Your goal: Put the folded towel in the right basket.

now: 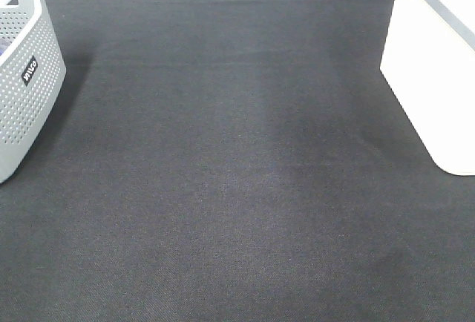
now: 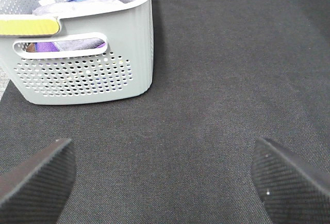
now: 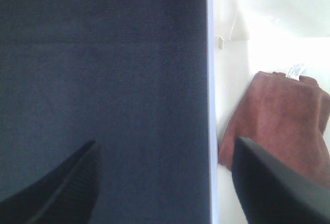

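The rust-brown folded towel (image 3: 281,115) with a small white tag lies inside the white right basket (image 3: 232,59), seen in the right wrist view. That basket also shows at the right edge of the exterior high view (image 1: 438,62); the towel is hidden there. My right gripper (image 3: 165,182) is open and empty, hovering over the basket's rim, one finger (image 3: 273,188) above the towel's near edge. My left gripper (image 2: 165,182) is open and empty above the dark mat, near the grey basket. Neither gripper shows in the exterior high view.
A grey perforated basket (image 1: 26,77) with a black label stands at the left; in the left wrist view (image 2: 82,64) it holds several cloths. A dark mat (image 1: 237,173) covers the table.
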Tool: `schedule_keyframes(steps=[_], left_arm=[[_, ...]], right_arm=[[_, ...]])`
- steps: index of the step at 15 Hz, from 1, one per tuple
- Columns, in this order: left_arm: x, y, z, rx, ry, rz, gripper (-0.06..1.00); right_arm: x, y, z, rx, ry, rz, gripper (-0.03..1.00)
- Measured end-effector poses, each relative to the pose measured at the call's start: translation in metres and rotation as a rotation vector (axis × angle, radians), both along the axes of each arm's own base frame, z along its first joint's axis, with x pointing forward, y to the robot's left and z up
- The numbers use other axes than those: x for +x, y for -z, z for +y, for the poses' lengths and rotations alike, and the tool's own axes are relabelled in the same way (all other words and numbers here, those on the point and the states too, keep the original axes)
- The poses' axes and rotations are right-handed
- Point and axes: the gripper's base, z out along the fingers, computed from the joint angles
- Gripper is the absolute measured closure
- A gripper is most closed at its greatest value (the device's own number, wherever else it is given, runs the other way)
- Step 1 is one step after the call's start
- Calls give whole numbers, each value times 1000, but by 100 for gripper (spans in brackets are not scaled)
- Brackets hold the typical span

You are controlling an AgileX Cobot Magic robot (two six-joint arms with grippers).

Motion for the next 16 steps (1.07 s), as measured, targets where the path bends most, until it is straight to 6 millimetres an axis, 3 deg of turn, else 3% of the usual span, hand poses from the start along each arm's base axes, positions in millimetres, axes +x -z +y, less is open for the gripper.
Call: schedule_keyframes(steps=[3,7,11,12,16], left_arm=[[0,0,0,0,0,0,7],[0,0,0,0,0,0,7],[0,0,0,0,0,0,7],[0,0,0,0,0,0,7],[0,0,0,0,0,0,7]], right_arm=[[-36,-4,-1,-10,10,48,30],[-123,9,-5,-38,25,157,30],[-223,26,-6,-40,25,176,30],[-223,26,-6,-40,25,176,30],[-309,39,-8,-42,25,74,30]])
